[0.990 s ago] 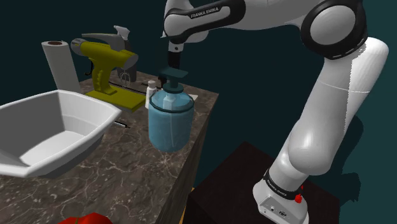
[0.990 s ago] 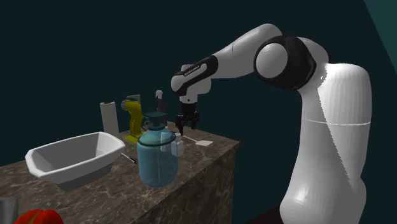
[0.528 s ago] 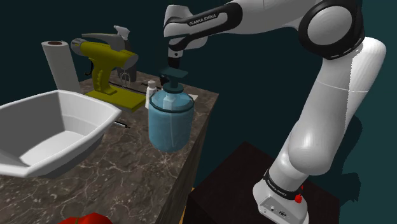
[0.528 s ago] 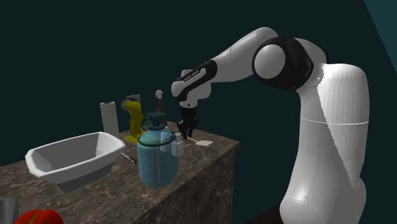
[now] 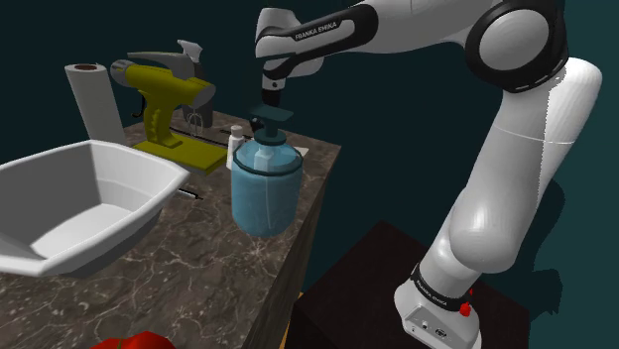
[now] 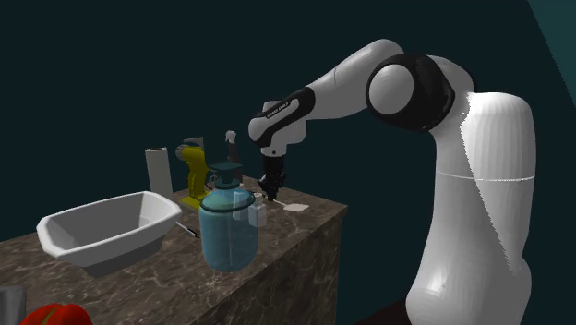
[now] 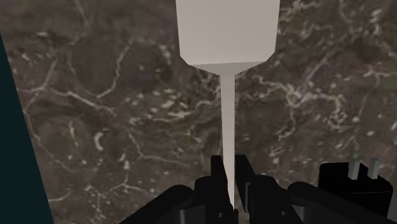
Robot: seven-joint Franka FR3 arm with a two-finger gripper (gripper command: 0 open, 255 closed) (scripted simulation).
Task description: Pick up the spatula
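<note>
The spatula point(image 7: 228, 32) is plain white, with a broad flat blade and a thin handle, and it lies flat on the dark marble counter point(image 7: 108, 108). In the wrist view my gripper point(image 7: 229, 167) is shut on the handle, a black finger pressing each side. The second exterior view has the gripper point(image 6: 270, 193) down at the counter, behind the blue bottle, with the spatula's blade point(image 6: 296, 207) lying just beside it near the counter's far corner. From the shoulder view the hand point(image 5: 268, 99) stands behind the bottle's pump.
A blue pump bottle point(image 5: 266, 183) stands close in front of the hand. A white basin point(image 5: 79, 203), a yellow stand mixer point(image 5: 164, 109), a paper towel roll point(image 5: 94, 99) and a small white bottle point(image 5: 236, 147) share the counter. The counter edge point(image 5: 312, 228) drops off beside the bottle.
The hand came down to the counter and its fingers went from wide apart to shut on the spatula's handle. The spatula still lies in the same place.
</note>
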